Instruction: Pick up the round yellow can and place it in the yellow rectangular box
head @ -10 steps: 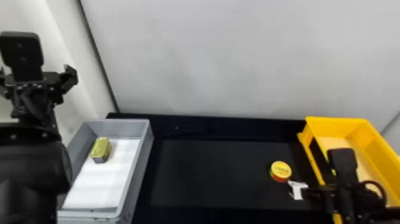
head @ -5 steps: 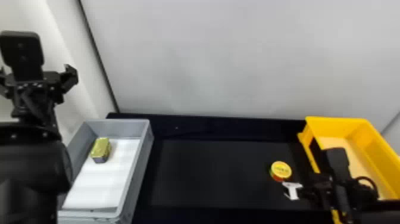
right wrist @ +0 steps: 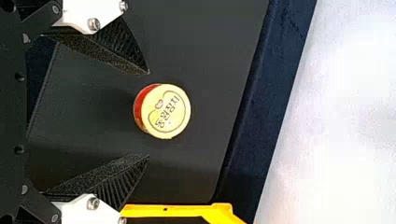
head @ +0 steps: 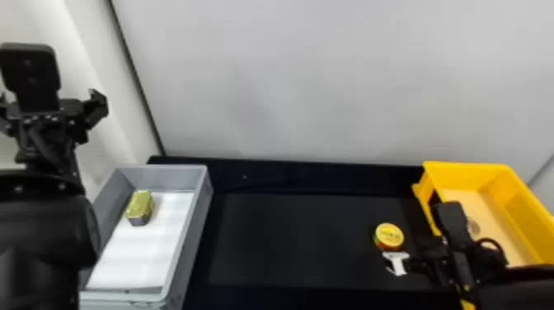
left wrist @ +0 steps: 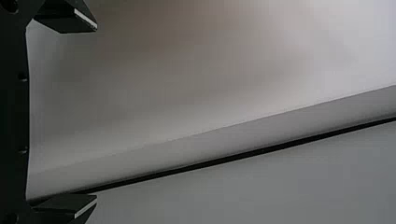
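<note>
The round yellow can (head: 389,236) stands upright on the black mat, left of the yellow box (head: 468,168). My right gripper (head: 437,260) is beside the box's left wall, just nearer the robot than the can. In the right wrist view, the can's yellow lid (right wrist: 169,111) lies just ahead of and between the spread fingertips of my right gripper (right wrist: 148,114), touching neither. An edge of the yellow box (right wrist: 163,210) shows past one finger. My left gripper (head: 49,95) is parked high at the far left, its fingers wide apart; in its wrist view the left gripper (left wrist: 96,113) holds nothing.
A grey bin (head: 198,206) lined with white stands at the left, holding a gold rectangular can (head: 140,205). The black mat (head: 296,239) stretches between bin and yellow box. A pale wall (head: 329,82) rises behind the table.
My right gripper has shifted a little to the left, away from the yellow box and closer to the can. The left arm and the can have stayed put.
</note>
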